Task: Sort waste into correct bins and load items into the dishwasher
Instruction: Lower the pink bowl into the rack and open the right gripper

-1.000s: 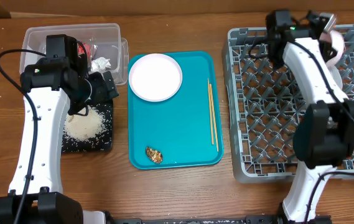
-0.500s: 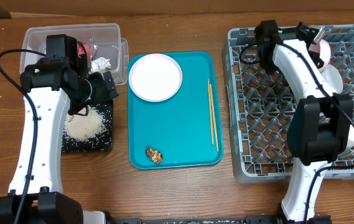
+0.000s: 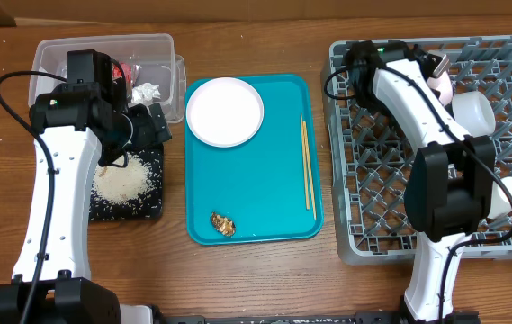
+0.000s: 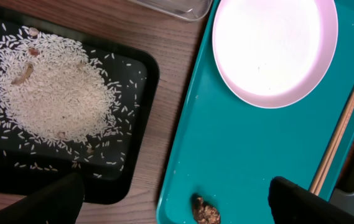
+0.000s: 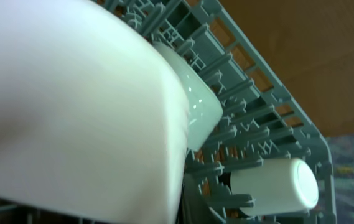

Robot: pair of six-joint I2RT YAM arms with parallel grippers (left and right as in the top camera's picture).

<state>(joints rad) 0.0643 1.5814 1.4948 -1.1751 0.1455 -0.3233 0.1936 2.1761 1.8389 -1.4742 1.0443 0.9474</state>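
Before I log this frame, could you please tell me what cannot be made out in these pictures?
Right claw: right wrist view, a blurred white object fills the left half of the frame and hides the fingers; open or shut is unclear.
Clear tub: overhead, the left arm covers part of its contents.
Chopsticks: left wrist view, lower ends hidden behind a finger of the left claw.

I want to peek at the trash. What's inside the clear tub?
A crumpled red wrapper and a crumpled white tissue lie in the clear tub. The left arm covers part of its floor, so anything there is hidden.
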